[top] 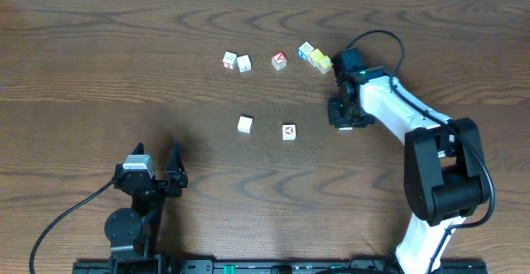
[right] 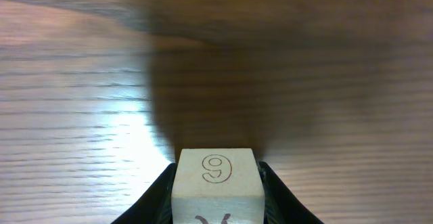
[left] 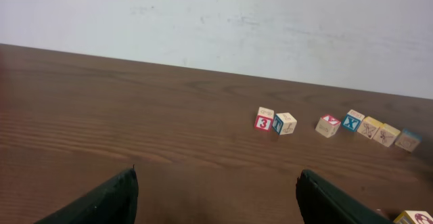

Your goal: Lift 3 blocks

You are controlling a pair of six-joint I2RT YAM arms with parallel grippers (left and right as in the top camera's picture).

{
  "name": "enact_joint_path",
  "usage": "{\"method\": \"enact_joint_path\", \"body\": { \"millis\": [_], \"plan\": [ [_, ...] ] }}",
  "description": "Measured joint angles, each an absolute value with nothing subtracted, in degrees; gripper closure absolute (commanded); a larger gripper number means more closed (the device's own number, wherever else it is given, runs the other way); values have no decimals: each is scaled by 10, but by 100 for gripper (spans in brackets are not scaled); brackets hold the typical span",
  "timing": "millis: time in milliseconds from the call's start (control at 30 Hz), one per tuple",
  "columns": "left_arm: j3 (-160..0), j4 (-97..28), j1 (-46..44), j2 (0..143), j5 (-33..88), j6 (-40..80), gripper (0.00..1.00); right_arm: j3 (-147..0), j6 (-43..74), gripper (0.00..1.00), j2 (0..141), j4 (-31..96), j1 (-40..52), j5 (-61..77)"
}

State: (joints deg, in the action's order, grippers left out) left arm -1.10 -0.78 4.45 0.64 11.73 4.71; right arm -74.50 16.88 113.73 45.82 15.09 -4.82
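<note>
The right claw (top: pixel 346 117) is closed on a cream block marked 9 (right: pixel 216 180). Its two dark fingers (right: pixel 154 204) press flat against the block's left and right sides. The block sits right at the fingertips, with the 9 face turned up towards the wrist camera. I cannot tell whether it rests on the counter (top: pixel 99 75) or hangs just clear of it.

A second cream block (top: pixel 288 132) lies free on the counter to the left of that claw. A third cream block (top: pixel 244 124) lies just beyond it, further left, and neither is touched by any claw.

The left claw (top: pixel 157 165) stands wide open and empty near the front of the counter, well apart from every block. A row of coloured cubes (top: pixel 279 60) lies along the back.
</note>
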Motion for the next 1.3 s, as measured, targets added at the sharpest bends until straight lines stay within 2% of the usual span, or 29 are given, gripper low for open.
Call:
{"method": "enact_joint_path", "body": {
  "millis": [367, 533, 700, 1000, 1300],
  "plan": [
    [-11, -8, 44, 6, 117, 47, 25, -746, 144, 78, 1137, 472, 70, -2],
    [-11, -8, 44, 6, 117, 47, 25, -746, 123, 70, 1137, 462, 67, 1],
    [-11, -8, 44, 6, 117, 47, 25, -746, 100, 67, 1137, 456, 67, 3],
    [-11, -8, 44, 6, 117, 47, 25, -746, 87, 50, 1137, 464, 67, 5],
    [-11, -8, 44, 6, 117, 47, 25, -775, 85, 47, 1138, 521, 67, 5]
  ]
}}
